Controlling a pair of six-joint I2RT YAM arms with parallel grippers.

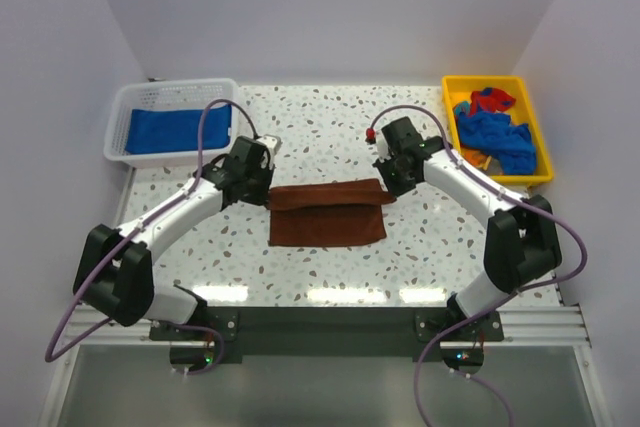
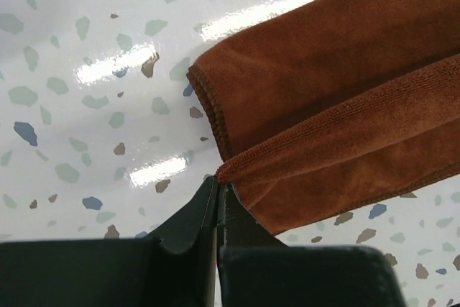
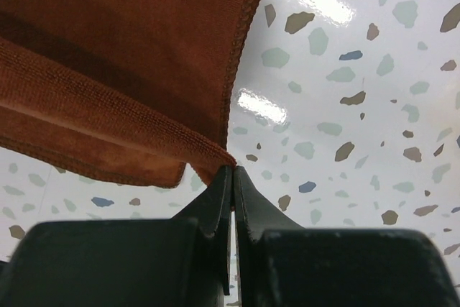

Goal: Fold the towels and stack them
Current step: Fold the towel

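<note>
Top external: left arm reaches forward and inward from its base, elbow low, wrist angled toward the brown towel. Right arm mirrors it, bent at the elbow and reaching inward to the towel's opposite end. Both wrists sit at the towel's raised corners, one at each end.

Brown towel lies mid-bench, long axis running left to right, short axis pointing away from the bases. A raised edge runs across its middle, stretched between the two wrists. The rest lies flat on the bench.

Left wrist: left jaws together, clamped on a corner of the brown towel, with the edge raised off the layer beneath.

Right wrist: right jaws together, pinching the tip of a towel corner, the hem fanning out from the pinch.

White basket sits far-left of the towel, well apart, with a folded blue towel in it. Yellow bin sits far-right of the towel, holding crumpled blue and red cloths.
</note>
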